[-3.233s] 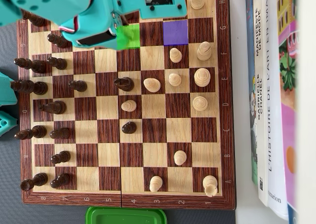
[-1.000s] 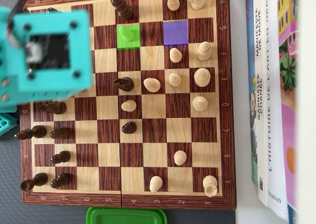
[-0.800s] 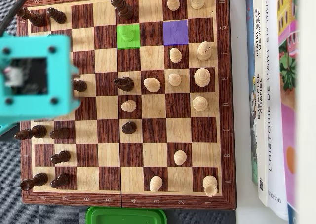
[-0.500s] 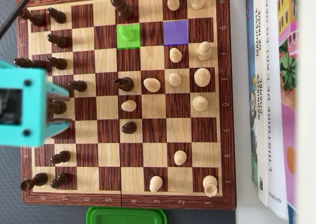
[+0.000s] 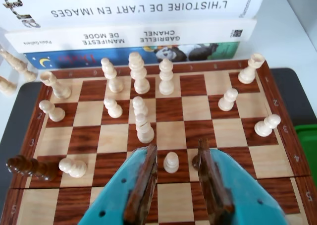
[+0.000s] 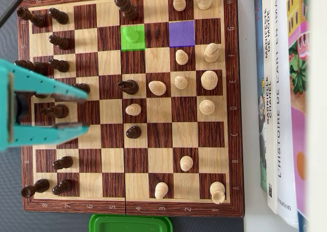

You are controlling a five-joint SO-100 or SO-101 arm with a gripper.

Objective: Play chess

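Since the earlier frames, your turquoise two-finger gripper (image 6: 76, 109) has withdrawn to the wooden chessboard's (image 6: 232, 114) left edge, jaws spread and empty. Note the pale pawn (image 6: 132, 35) standing on the green-marked square near the top edge; judge the move complete.

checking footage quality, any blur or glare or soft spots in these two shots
Wrist view: board and pieces are sharp, the hand close to the lens is slightly soft, and the top book looks washed out by bright light. Overhead view: the chessboard is crisp and evenly lit with faint shadows, the hand is noticeably blurred, and the far right edge is pale and out of focus.
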